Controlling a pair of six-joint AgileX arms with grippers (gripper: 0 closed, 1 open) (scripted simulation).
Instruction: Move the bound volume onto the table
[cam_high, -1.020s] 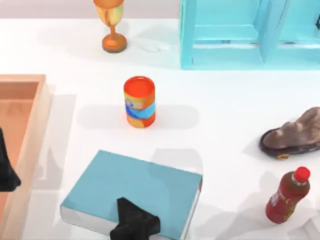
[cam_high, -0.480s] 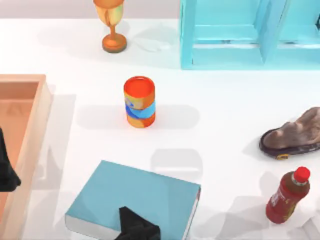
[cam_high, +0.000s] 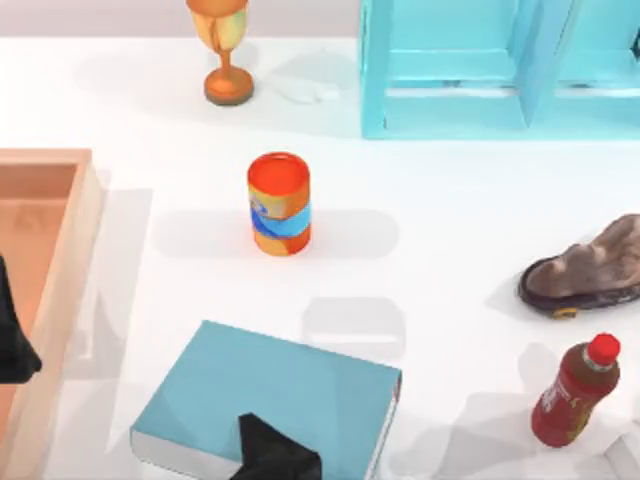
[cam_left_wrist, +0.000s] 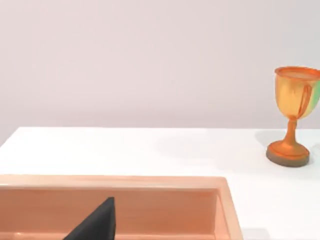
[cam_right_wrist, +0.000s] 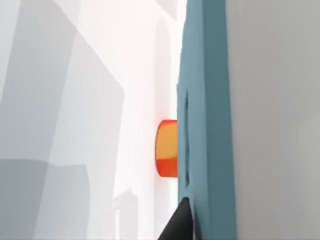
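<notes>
The left gripper (cam_high: 12, 345) is parked over the wooden tray (cam_high: 60, 170) — fingers unclear. The right gripper (cam_high: 272, 455) apparently clamps the bound volume (cam_high: 270, 385), low over the table (cam_high: 440, 220) — next, release it.

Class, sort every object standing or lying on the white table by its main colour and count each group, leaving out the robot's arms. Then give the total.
Orange: 2, the can and the goblet
Blue: 2, the book and the shelf unit
Brown: 2, the wooden tray and the shoe
Red: 1, the bottle
Total: 7
</notes>
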